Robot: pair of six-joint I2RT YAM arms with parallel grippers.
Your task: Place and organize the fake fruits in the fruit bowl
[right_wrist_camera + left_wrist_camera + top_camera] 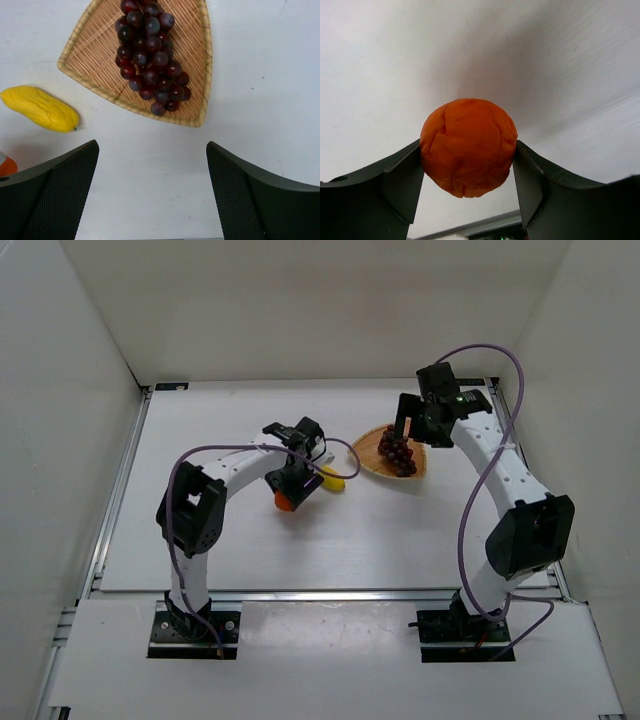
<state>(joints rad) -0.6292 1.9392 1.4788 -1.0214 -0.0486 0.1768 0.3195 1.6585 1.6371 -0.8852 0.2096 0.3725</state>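
**Left.** Left gripper [468, 165] clamped tight on the orange [467, 140], one jaw pressed against each side of the fruit. Positioned left of centre over the table [400, 540]. Lifted clear of the surface.

**Centre.** Banana [40, 108] lying flat on the table, ungripped, just right and far of the orange. Close to the near-left corner of the fruit bowl [90, 55], apart from its rim.

**Right.** Fruit bowl flat on the table toward the far right of the work area. Holds the grapes [150, 60], laid lengthwise along the middle and fully inside the rim. Bare weave available on both sides of the bunch.

**Far right.** Right gripper [152, 150] hanging over the bowl area, jaws spread wide, nothing between them.

**Status.** One of three fruits in place. Judged as the transport step for the orange:
1. Carry the orange right and far.
2. Release it on open weave beside the grapes.
3. Pick the banana and place it likewise.
4. Tidy the arrangement, judged as pending.
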